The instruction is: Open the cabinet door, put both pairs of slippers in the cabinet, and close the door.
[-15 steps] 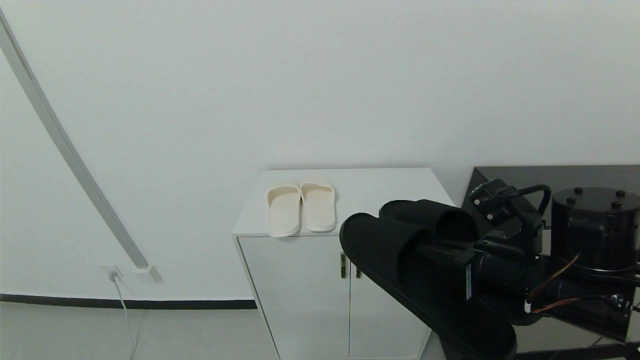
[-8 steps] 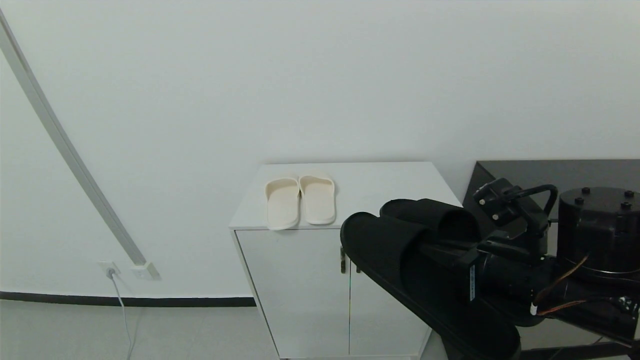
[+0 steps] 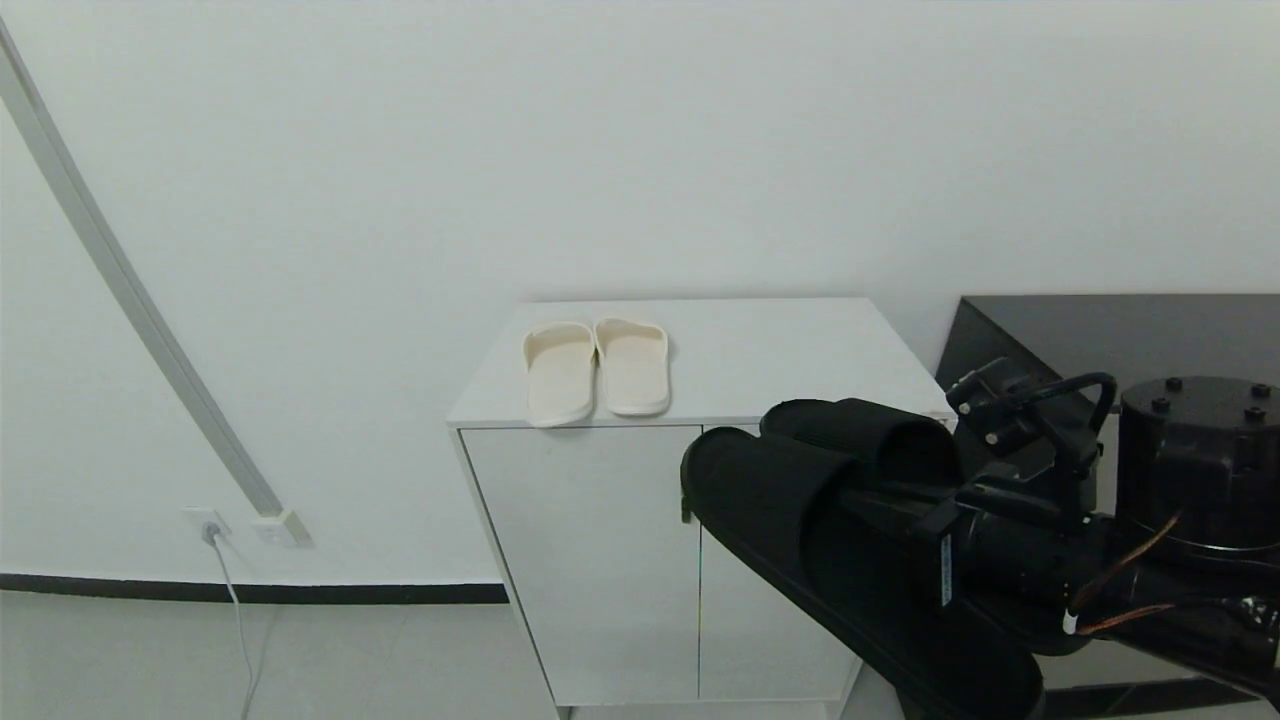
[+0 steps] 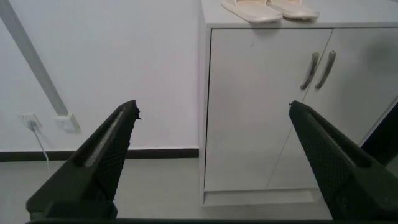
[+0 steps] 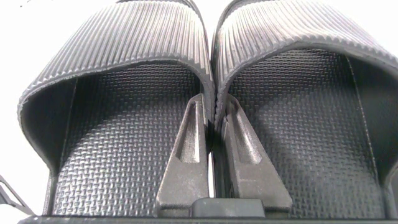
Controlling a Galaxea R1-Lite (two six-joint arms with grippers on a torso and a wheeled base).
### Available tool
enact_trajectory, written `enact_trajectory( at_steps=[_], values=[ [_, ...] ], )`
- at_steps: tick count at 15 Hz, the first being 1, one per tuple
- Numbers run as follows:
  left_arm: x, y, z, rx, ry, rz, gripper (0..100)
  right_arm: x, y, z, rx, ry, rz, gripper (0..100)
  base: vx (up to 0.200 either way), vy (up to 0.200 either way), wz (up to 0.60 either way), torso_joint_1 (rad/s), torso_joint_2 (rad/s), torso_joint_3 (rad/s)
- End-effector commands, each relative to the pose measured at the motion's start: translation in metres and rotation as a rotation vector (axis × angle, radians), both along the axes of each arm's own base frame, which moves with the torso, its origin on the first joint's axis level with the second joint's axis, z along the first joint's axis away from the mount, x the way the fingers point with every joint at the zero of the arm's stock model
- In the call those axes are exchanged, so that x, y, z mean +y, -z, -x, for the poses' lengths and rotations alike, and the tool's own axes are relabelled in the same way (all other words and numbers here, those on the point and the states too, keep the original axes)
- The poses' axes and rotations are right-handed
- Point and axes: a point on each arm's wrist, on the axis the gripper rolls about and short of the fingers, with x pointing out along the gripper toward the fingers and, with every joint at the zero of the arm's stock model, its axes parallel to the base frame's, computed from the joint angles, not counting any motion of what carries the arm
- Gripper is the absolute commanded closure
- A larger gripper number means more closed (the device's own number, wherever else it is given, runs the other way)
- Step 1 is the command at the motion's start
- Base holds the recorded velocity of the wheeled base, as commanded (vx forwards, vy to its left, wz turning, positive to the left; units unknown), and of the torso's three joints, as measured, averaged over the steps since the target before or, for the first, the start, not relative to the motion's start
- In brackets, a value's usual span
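A white two-door cabinet (image 3: pixel 600 560) stands against the wall, both doors shut, with two metal handles (image 4: pixel 318 70) at the centre seam. A cream pair of slippers (image 3: pixel 596 368) lies on its top, toward the left. My right gripper (image 5: pixel 212 124) is shut on the black pair of slippers (image 3: pixel 800 500), pinching the two inner edges together; they hang in front of the cabinet's right door. My left gripper (image 4: pixel 211 134) is open, low in front of the cabinet, with nothing between its fingers (image 4: pixel 109 149).
A dark table (image 3: pixel 1100 330) stands right of the cabinet. On the wall to the left are a slanted grey conduit (image 3: pixel 130 290) and a socket with a cable (image 3: pixel 225 560) running to the floor. Open floor lies left of the cabinet.
The head view has shifted, so the cabinet sits higher and looks larger, with more of its doors showing. The right gripper keeps its hold on the black slippers.
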Motion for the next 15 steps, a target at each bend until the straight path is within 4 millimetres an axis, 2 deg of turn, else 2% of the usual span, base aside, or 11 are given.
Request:
enact_trajectory(
  at_steps=[1, 15],
  values=[
    [0.0000, 0.0001, 0.0000, 0.000, -0.001, 0.000, 0, 0.0008, 0.0016, -0.0004, 0.005, -0.001, 0.004, 100, 0.000, 0.000, 0.00, -0.222, 0.51, 0.300],
    [0.0000, 0.0001, 0.0000, 0.000, -0.001, 0.000, 0, 0.0026, 0.0081, -0.0025, 0.023, 0.000, 0.022, 100, 0.000, 0.000, 0.00, -0.198, 0.52, 0.322]
  ],
)
